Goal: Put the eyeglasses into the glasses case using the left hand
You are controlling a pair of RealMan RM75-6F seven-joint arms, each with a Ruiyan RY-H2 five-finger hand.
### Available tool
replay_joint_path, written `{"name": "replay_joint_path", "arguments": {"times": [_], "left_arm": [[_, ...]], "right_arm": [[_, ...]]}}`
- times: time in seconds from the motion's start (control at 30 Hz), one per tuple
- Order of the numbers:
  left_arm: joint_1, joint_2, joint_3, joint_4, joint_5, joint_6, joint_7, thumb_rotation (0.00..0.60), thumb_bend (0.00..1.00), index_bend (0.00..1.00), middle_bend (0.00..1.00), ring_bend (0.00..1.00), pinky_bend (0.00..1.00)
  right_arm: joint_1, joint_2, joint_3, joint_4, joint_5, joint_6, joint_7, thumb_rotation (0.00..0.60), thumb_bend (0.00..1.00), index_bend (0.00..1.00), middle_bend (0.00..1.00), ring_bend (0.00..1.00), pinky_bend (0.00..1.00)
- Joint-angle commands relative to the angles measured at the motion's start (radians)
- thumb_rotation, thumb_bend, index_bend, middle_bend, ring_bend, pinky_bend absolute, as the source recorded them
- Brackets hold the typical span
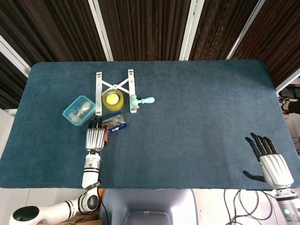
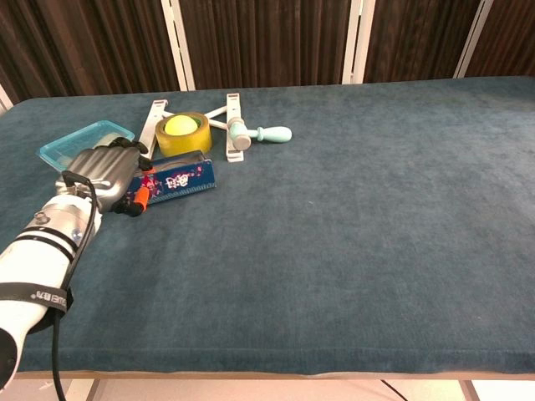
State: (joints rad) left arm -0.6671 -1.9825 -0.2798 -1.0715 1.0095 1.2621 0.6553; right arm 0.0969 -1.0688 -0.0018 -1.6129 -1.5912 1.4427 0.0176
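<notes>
Your left hand [image 2: 107,171] sits at the glasses case [image 2: 178,178], fingers curled against its left end; can't tell if it's truly gripping. Case is open, blue patterned lid up, on the desk [image 2: 351,192] just in front of the yellow tape roll [image 1: 112,100] & beside the clear blue box [image 1: 79,110]. Eyeglasses are visible w/ the lid up. Your right hand [image 1: 271,160] hovers near the desk's right front corner, fingers spread, holding nothing.

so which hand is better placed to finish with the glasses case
Left. The left hand is already at the glasses case, touching its end. The right hand hovers open near the table's right front corner, well away.
</notes>
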Motion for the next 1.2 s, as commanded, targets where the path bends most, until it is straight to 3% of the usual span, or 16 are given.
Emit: {"name": "replay_joint_path", "arguments": {"times": [0.03, 0.27, 0.43, 0.87, 1.2], "left_arm": [[0.036, 0.042, 0.025, -0.076, 0.041, 0.034, -0.037, 0.600, 0.54, 0.60, 0.12, 0.04, 0.15], [0.088, 0.149, 0.045, -0.255, 0.087, 0.086, -0.044, 0.600, 0.54, 0.61, 0.12, 0.04, 0.15], [0.084, 0.200, 0.014, -0.324, 0.036, 0.058, 0.007, 0.600, 0.54, 0.61, 0.13, 0.04, 0.14], [0.053, 0.211, -0.007, -0.311, -0.065, -0.010, 0.075, 0.600, 0.53, 0.62, 0.13, 0.05, 0.14], [0.009, 0.177, -0.041, -0.237, -0.125, -0.047, 0.082, 0.600, 0.52, 0.62, 0.13, 0.05, 0.14]], "right_arm": [[0.000, 0.000, 0.000, -0.001, 0.000, 0.000, 0.000, 0.600, 0.18, 0.00, 0.00, 0.00, 0.00], [-0.002, -0.001, -0.001, -0.003, -0.002, 0.002, -0.006, 0.600, 0.18, 0.00, 0.00, 0.00, 0.00], [-0.002, -0.004, -0.004, -0.005, -0.004, 0.000, -0.016, 0.600, 0.18, 0.00, 0.00, 0.00, 0.00], [-0.001, -0.003, -0.002, -0.004, 0.000, -0.002, -0.013, 0.600, 0.18, 0.00, 0.00, 0.00, 0.00], [0.001, -0.001, -0.001, -0.003, 0.001, -0.005, -0.008, 0.600, 0.18, 0.00, 0.00, 0.00, 0.00]]}}
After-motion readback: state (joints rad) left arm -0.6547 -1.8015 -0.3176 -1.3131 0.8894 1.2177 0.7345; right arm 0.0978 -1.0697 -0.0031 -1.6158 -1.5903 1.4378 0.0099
